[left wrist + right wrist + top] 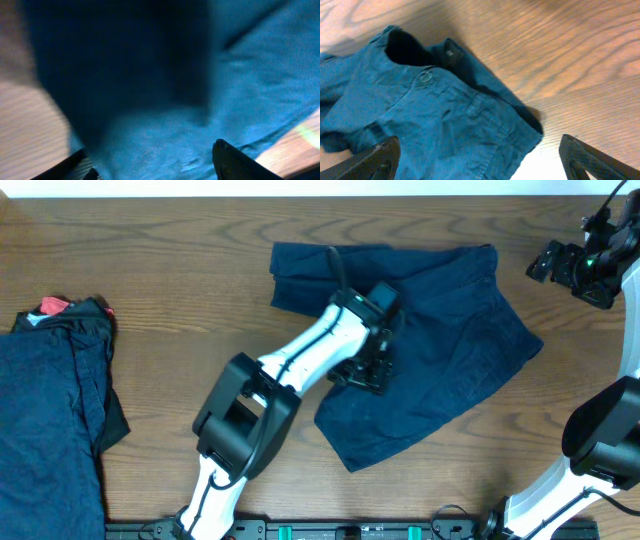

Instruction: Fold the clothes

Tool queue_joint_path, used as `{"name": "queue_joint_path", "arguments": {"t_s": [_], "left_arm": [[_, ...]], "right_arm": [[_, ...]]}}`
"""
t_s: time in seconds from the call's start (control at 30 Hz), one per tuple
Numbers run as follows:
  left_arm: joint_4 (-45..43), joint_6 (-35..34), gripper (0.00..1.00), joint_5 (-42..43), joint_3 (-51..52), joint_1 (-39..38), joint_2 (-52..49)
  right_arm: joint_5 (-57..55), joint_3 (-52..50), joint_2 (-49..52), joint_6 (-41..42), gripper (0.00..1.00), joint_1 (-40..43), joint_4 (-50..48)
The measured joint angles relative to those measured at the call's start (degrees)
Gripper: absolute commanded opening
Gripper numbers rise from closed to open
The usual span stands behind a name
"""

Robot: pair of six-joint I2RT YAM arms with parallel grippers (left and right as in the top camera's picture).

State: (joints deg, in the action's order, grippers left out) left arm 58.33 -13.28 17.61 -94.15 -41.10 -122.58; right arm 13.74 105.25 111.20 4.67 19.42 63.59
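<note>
Because the left pincer [366, 368] stands spread over the navy shorts [455, 350] lying central on the tabletop [180, 270], close it on one hem edge [335, 442], lift low, and fold squarely. The right pincer [548, 264], spread and empty, should pin the waistband [427, 80].

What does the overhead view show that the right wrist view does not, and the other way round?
Only overhead: the pile of dark clothes with a red piece at the left, and the left gripper over the navy shorts. Only right wrist: the waistband button. Both: those shorts on the wooden table.
</note>
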Motion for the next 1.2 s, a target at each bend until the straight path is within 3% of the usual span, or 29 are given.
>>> {"name": "queue_joint_path", "arguments": {"t_s": [0.2,0.43,0.6,1.2], "left_arm": [[0.44,-1.55,0.72,-3.74,0.00,-4.24,0.00],[5.68,-2.86,0.73,-16.50,-0.04,-8.66,0.72],[5.90,-4.57,0.73,-21.00,-0.15,-9.57,4.17],[2.75,-4.90,0.72,-23.93,-0.59,-15.08,2.97]], "right_arm": [[4.11,0.00,0.00,-1.42,0.99,0.00,0.68],[6.62,0.00,0.00,-3.43,0.99,-0.28,1.25],[7.28,0.00,0.00,-4.13,0.99,-0.66,1.70],[7.54,0.00,0.00,-5.18,0.99,-2.78,2.67]]}}
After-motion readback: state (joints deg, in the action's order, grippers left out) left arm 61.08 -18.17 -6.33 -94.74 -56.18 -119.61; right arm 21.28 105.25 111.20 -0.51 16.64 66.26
